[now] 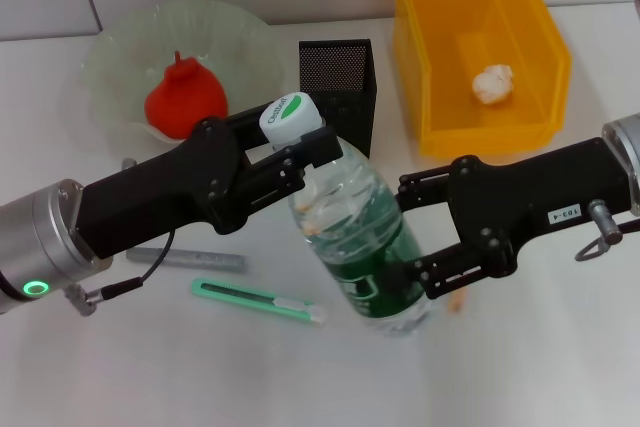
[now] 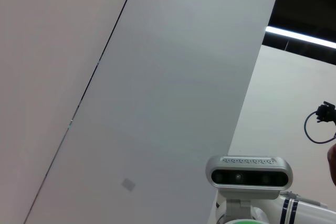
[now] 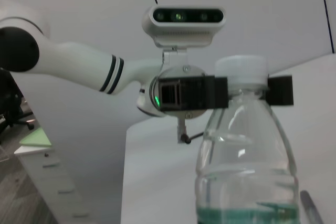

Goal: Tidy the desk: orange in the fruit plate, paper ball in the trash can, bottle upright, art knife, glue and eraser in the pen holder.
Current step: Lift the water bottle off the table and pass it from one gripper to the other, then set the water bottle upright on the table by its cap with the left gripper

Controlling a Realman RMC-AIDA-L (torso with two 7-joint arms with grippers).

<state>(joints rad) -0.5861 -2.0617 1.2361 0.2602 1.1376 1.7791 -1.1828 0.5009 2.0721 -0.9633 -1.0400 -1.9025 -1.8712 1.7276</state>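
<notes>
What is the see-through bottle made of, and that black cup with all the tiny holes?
The bottle looks like thin clear plastic: you can see right through it, and it has a glossy dark green label and a white screw cap. The pen holder looks like black metal mesh, from its fine grid of holes and matte finish.

Bottle (image 1: 362, 247): clear, dark green label, white cap. Orange (image 1: 185, 99): red-orange. Fruit plate (image 1: 120, 52): translucent pale green. Trash can (image 1: 478, 42): bright yellow; paper ball (image 1: 492, 83): white. Pen holder (image 1: 340, 82): black mesh. Art knife (image 1: 258, 300): mint green, white end. Stick (image 1: 185, 258): grey. Both grippers black.
</notes>
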